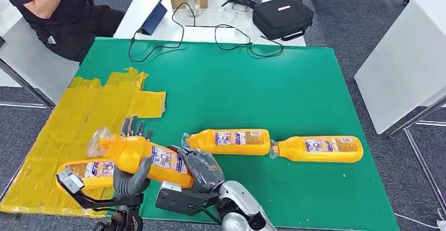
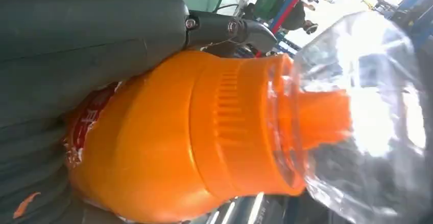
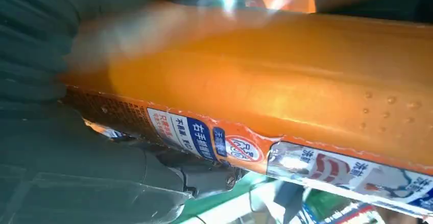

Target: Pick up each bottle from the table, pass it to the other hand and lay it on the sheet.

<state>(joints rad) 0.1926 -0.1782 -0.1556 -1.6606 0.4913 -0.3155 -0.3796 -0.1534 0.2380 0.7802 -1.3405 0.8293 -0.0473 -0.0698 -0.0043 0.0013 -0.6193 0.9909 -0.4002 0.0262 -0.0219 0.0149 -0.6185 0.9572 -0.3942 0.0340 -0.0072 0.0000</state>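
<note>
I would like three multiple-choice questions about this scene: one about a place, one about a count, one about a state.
1. Where does the bottle with no hand on it nearest the left arm lie?
A. on the yellow sheet
B. on the black case
C. on the floor

2. How many orange bottles lie on the green mat?
A. none
B. two
C. five

3. What is the state of the raised bottle?
A. standing alone on the mat
B. held by the right hand
C. lying under the case

Answers:
1 A: the sheet bottle rests on the yellow sheet.
2 B: the middle bottle and the right bottle lie on the green mat.
3 B: only the right hand grips the held bottle.
</note>
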